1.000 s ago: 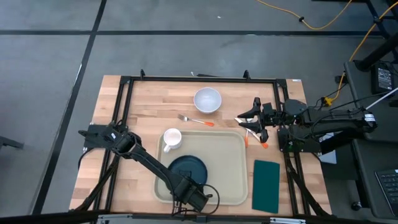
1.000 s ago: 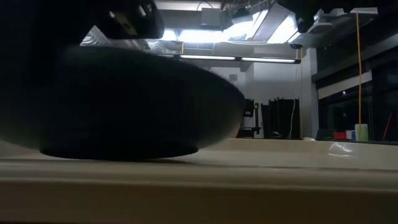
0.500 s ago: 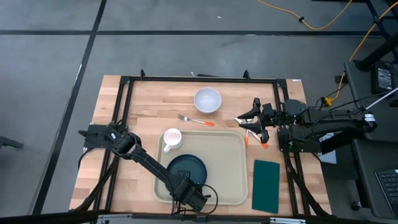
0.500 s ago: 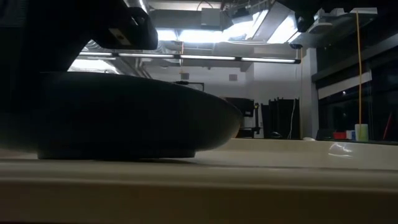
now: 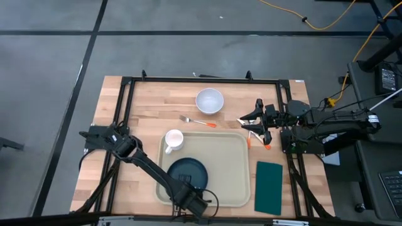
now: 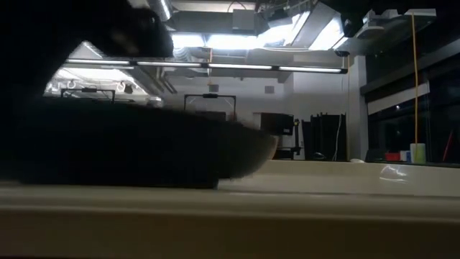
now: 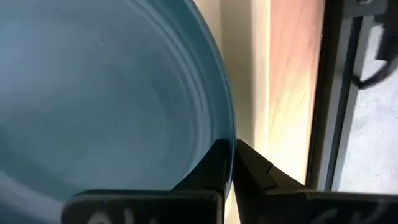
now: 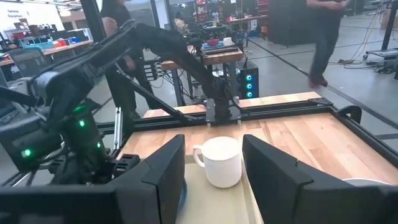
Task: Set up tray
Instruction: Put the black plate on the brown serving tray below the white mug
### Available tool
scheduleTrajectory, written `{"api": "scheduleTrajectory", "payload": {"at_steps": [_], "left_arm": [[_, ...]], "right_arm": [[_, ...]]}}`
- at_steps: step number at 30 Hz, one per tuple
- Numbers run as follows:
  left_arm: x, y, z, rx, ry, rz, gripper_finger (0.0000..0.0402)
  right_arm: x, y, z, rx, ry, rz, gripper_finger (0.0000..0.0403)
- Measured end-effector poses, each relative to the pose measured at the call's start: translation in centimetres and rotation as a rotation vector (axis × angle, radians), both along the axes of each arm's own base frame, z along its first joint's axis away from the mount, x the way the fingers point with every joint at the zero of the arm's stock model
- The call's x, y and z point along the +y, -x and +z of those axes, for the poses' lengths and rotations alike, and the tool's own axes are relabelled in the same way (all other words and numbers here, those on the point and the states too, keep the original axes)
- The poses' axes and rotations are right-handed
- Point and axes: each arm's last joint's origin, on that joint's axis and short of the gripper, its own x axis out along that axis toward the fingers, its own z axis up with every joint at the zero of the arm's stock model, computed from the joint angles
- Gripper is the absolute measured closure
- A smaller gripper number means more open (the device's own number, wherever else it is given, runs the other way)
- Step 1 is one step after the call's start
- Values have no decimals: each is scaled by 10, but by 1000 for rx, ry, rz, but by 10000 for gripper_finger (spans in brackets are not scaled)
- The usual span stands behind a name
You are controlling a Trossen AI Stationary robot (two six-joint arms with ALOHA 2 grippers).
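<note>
Beige rectangular plastic tray (image 5: 229, 164) with rounded corners and a raised rim lies on the light wooden surface (image 5: 151, 100), toward its near edge and between the two arms. Inside it, in the near left part, sits a round dark teal plate (image 5: 187, 172). The left hand (image 5: 196, 199) is at the plate's near edge, and the left wrist view shows its two dark fingers (image 7: 252, 168) pinched on the plate's rim (image 7: 227, 134), one on each side, with the tray's pale wall just beyond. A white ceramic mug (image 5: 173, 139) stands at the tray's far left corner, over the rim. Beyond the tray on the bare wood are a white round bowl (image 5: 209, 100) and a small fork with an orange handle (image 5: 198, 121). A dark green rectangular napkin (image 5: 269, 186) lies just beside the tray's right side. The right hand (image 5: 252, 122) hovers past the tray's far right corner with its fingers apart, facing the mug (image 8: 219, 161); orange-handled cutlery (image 5: 259, 139) lies under it.
</note>
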Motion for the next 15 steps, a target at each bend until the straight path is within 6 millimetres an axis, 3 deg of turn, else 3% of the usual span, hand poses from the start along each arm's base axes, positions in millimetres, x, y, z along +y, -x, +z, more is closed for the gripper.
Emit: {"api": "scheduleTrajectory", "payload": {"at_steps": [6, 15], "left_arm": [[-4, -3, -16, 40, 29, 13, 377], [1, -7, -21, 61, 28, 64, 321]], "right_arm": [[0, 0, 0, 0, -1, 15, 234], [0, 0, 0, 2, -1, 17, 234]]}}
